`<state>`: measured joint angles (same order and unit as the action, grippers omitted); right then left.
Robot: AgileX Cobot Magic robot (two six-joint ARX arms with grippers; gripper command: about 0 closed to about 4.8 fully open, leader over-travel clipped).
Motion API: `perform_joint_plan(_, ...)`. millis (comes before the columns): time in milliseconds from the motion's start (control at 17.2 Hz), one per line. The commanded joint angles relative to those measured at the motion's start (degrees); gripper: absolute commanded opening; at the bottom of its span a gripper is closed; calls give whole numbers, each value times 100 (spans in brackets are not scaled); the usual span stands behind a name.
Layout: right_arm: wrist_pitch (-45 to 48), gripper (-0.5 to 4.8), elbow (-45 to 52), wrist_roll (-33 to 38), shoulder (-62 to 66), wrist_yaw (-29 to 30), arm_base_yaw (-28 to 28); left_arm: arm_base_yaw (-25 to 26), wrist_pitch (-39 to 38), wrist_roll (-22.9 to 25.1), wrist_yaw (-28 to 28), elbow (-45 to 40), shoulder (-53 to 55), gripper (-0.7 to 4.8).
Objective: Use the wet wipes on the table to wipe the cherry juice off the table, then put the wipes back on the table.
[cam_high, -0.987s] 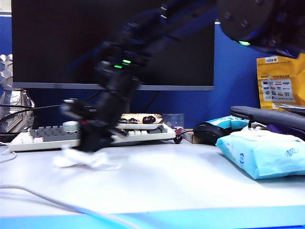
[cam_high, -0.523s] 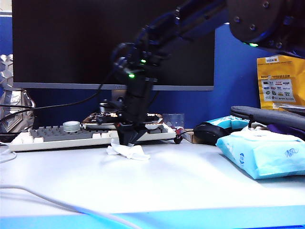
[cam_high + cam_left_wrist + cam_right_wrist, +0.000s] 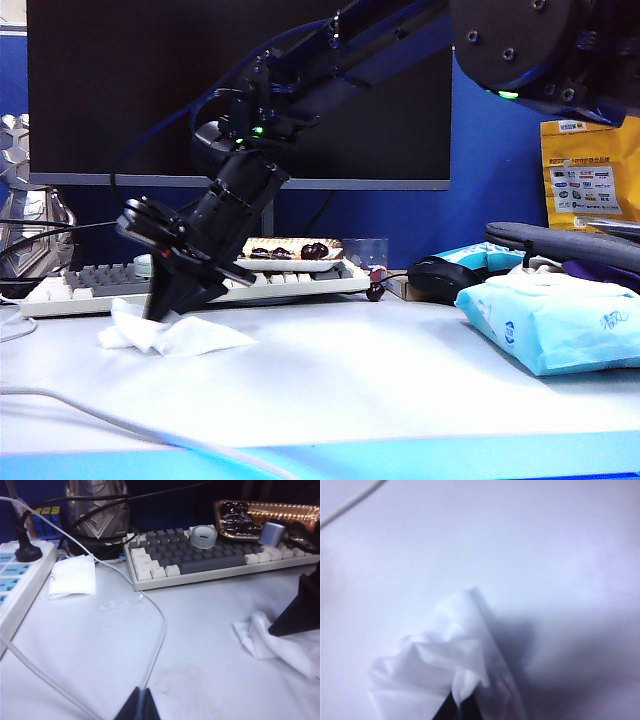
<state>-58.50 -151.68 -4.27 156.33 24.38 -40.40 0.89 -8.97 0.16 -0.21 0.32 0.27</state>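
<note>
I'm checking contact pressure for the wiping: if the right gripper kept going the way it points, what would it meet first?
The right gripper, shut on the wet wipes, points down-left; it would likely press them straight into the table.

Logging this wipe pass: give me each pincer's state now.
Left pincer: shut, holding nothing, above the table.
Right pincer: shut on the wet wipes, pressing them against the table before the keyboard.

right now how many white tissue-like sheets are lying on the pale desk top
2. One crumpled white wipe is pinned on the table under the shut right gripper; one folded white sheet lies beside the keyboard's end. More may be hidden.
</note>
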Motion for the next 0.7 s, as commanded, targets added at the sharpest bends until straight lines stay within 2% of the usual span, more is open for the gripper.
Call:
perform_joint_plan(58,-26,-5,-15,138,-13,-1801,164,2,-76,-17,4,-2,-17,-3)
perform_joint_plan(174,-144,-5,-13,612,-13,-3294,487,2,-76,-17,4,-2,-17,-3)
perform_joint_plan(232,-142,-5,-15,743,-13,-3589,603,2,-76,-17,2,-2,-17,-3)
perform_joint_plan(348,-44,-5,-15,881,-13,-3644,850,2,-76,-17,2,-2,-17,-3)
perform_joint_plan(523,4,-5,-15,669,-13,-2459,1016,2,-76,-17,4,-2,-17,-3)
perform_joint_plan(697,-426,-5,-13,179,-13,-752,767,2,-76,-17,4,-2,-17,-3)
